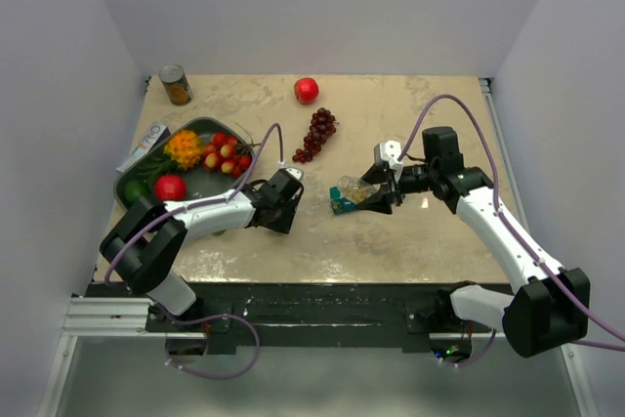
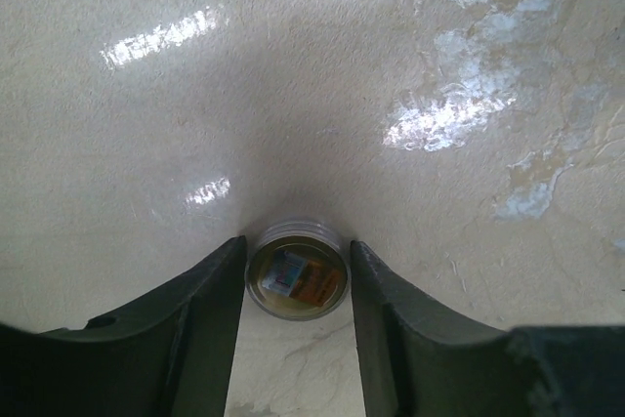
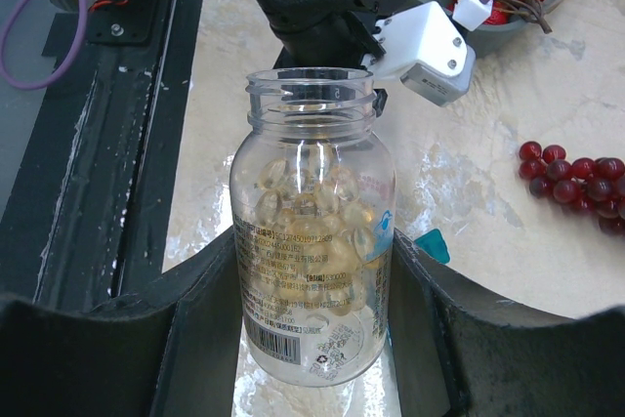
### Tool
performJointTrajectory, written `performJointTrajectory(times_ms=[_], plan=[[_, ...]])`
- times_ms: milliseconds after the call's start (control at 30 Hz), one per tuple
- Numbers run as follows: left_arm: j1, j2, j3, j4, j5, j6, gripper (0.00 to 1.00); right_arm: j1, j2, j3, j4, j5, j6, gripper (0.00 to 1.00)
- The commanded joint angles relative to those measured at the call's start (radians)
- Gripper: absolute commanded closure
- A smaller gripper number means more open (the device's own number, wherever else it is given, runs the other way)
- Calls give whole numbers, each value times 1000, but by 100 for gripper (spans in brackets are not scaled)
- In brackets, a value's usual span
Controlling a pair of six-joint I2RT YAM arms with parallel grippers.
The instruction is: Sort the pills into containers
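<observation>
— Where's the teal pill organiser (image 1: 338, 205)?

— Flat on the table (image 1: 420, 241), near the middle, between the two arms. From above, only its left end shows from under the bottle. In the right wrist view just a teal corner (image 3: 433, 246) peeks out beside the glass.

— Which bottle?

— A clear bottle (image 3: 312, 231), open at the mouth and well filled with pale yellow capsules (image 3: 298, 202). The right gripper (image 3: 312, 290) has its jaws spread to the bottle's width and pressed against both sides. The bottle is tipped over, mouth toward the left arm, right above the organiser.

— And the left gripper (image 2: 298, 285)?

— Low over the table, near the organiser. Its jaws are partly closed around a small round cap (image 2: 297, 278), a finger against each side, as far as I can make out.

— Anything else about?

— A bunch of dark grapes (image 1: 317, 134) behind the organiser, a red apple (image 1: 307, 90) further back, a can (image 1: 176, 85) in the far left corner, and a dark green tray (image 1: 195, 127) of fruit on the left.
</observation>
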Motion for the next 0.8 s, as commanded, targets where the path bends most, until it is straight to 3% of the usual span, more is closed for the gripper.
performJointTrajectory(times_ms=[0, 67, 200, 300, 600, 767], plan=[[-10, 20, 26, -14, -17, -12, 55, -6, -8, -6, 35, -9, -3, 100], [-12, 17, 28, -18, -12, -12, 57, -9, -9, -5, 35, -10, -3, 100], [-12, -17, 29, -14, 4, -9, 82, -11, -9, -6, 33, -4, -5, 100], [-12, -83, 25, 5, 40, -6, 89, -9, -9, -9, 30, 6, -14, 100], [13, -403, -84, 203, 302, -71, 95, -11, -9, -23, 16, 57, -57, 100], [106, -528, -162, 356, 539, -175, 96, -9, -5, -31, 15, 83, -74, 100]])
